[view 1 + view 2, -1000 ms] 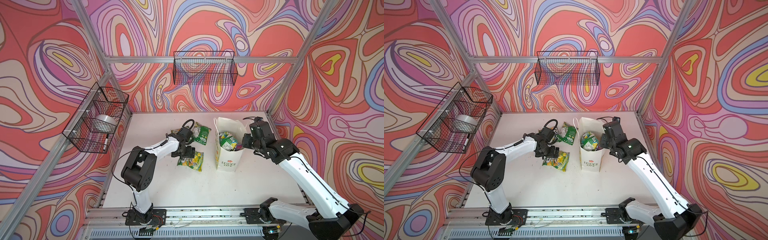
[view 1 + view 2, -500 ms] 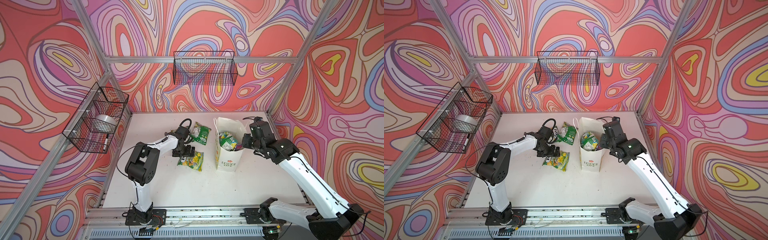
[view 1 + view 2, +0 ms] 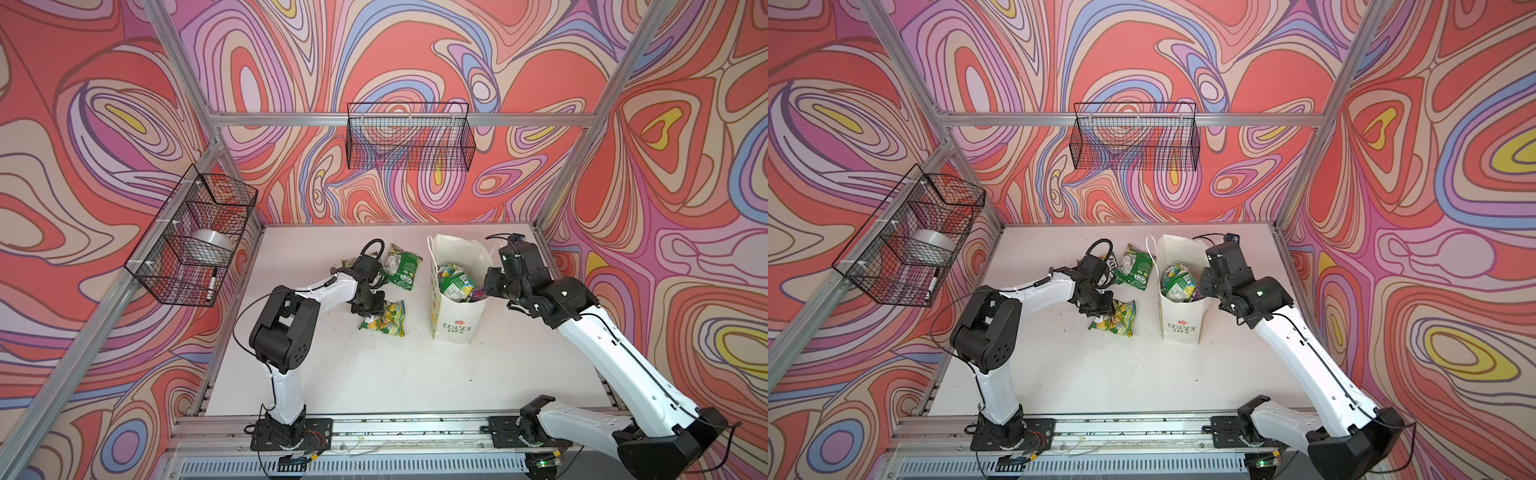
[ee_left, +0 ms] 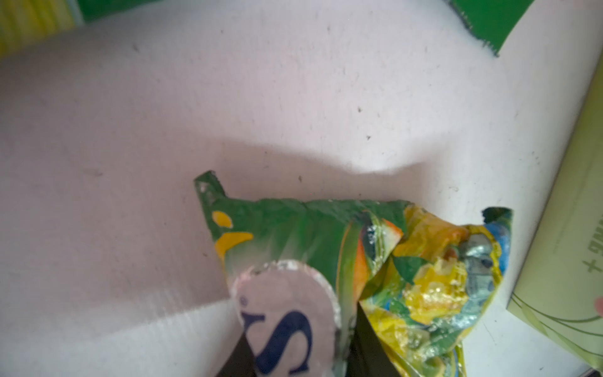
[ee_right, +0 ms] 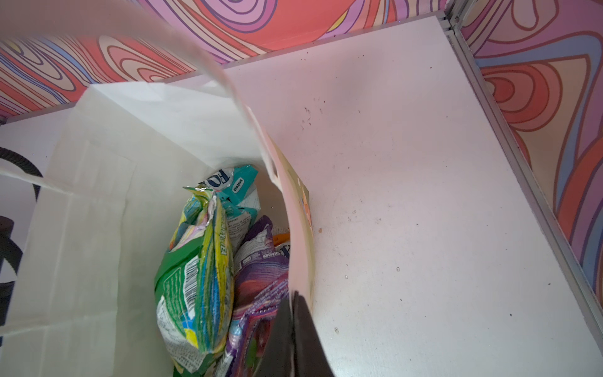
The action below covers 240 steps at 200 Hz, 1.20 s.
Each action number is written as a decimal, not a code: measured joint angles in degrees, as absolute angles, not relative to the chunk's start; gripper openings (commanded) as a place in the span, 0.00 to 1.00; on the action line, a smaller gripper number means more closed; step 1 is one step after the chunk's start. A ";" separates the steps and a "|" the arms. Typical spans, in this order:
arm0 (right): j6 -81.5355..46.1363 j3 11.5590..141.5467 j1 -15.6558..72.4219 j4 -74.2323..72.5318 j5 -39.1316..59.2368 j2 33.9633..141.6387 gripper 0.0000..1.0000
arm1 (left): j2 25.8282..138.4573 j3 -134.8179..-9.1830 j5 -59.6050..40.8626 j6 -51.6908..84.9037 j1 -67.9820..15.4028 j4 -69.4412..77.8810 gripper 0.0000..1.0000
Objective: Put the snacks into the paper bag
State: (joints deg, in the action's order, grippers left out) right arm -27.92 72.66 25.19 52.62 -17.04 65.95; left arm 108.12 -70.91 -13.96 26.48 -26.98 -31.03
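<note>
Left wrist view gave the nearest thing: the left gripper [image 4: 300, 326] had its two dark fingers on either side of the logo end of a green-yellow packet [image 4: 375, 261]. They pinched the crinkled film while the rest of the packet lay on the white table [image 4: 130, 130]. In both top views this packet lay just beside the paper bag [image 3: 455, 324], on its left.

The bag stood upright with its mouth open. Right wrist view showed the right gripper [image 5: 293, 313] pressed together on the bag wall nearest its own arm, close to the rim. Several bagged snacks [image 5: 195, 277], green, purple and teal, stood inside.

Beyond the left gripper a second green packet [image 3: 401, 268] lay on the table near the bag's far corner. A third packet [image 3: 349, 262] showed only partly behind the arm. Farthest off, two black wire baskets [image 3: 409, 137] hung on the walls.

The step in hand looked like the pickup of that nearest packet. The next move would call for a lift clear of the table, then a short carry right, over the rim. The packet was held by one end, so it would likely dangle. It would need height to clear the bag's near wall and the packets standing inside before release.
</note>
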 measured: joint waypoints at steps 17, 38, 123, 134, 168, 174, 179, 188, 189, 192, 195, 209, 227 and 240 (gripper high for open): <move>-27.92 72.66 25.19 52.62 -17.04 65.95 0.00 | 107.04 -70.41 -13.91 27.70 -27.07 -31.03 0.19; -27.92 72.66 25.19 52.64 -16.99 65.87 0.00 | 104.64 -69.28 -13.47 29.15 -27.11 -31.64 0.16; -27.55 72.62 25.19 52.73 -16.01 65.14 0.00 | 84.40 -67.83 -9.93 32.05 -26.46 -36.38 0.15; -27.40 72.62 25.19 52.75 -15.90 65.04 0.00 | 81.76 -67.83 -8.99 32.08 -26.15 -37.76 0.15; -26.81 72.60 25.19 52.69 -15.40 65.01 0.00 | 73.41 -67.99 -5.52 32.05 -25.76 -42.39 0.15; -26.72 72.53 25.19 52.64 -15.33 64.99 0.00 | 71.99 -68.40 -4.89 32.01 -25.76 -43.55 0.15; -26.63 72.47 25.19 52.56 -15.29 64.97 0.00 | 71.05 -68.79 -4.43 31.99 -25.76 -44.31 0.15; -26.57 72.31 25.19 52.31 -15.11 64.90 0.00 | 69.43 -69.80 -3.81 31.97 -25.76 -45.69 0.15; -26.52 72.29 25.19 52.27 -15.11 64.88 0.00 | 69.30 -69.93 -3.73 31.97 -25.76 -45.82 0.15; -26.55 72.27 25.19 52.23 -15.05 64.86 0.00 | 68.86 -70.37 -3.60 31.97 -25.76 -46.26 0.15; -26.50 72.25 25.19 52.21 -14.96 64.84 0.00 | 68.36 -70.91 -3.46 31.94 -25.76 -46.74 0.15; -26.37 72.05 25.19 51.92 -14.72 64.69 0.00 | 66.74 -73.63 -2.96 31.94 -25.76 -48.42 0.15; -26.26 71.96 25.19 51.83 -14.46 64.49 0.00 | 65.19 -77.62 -3.29 32.01 -25.76 -49.25 0.15; -26.15 71.94 25.19 51.81 -14.22 64.38 0.00 | 64.58 -80.25 -4.45 32.23 -25.76 -49.30 0.14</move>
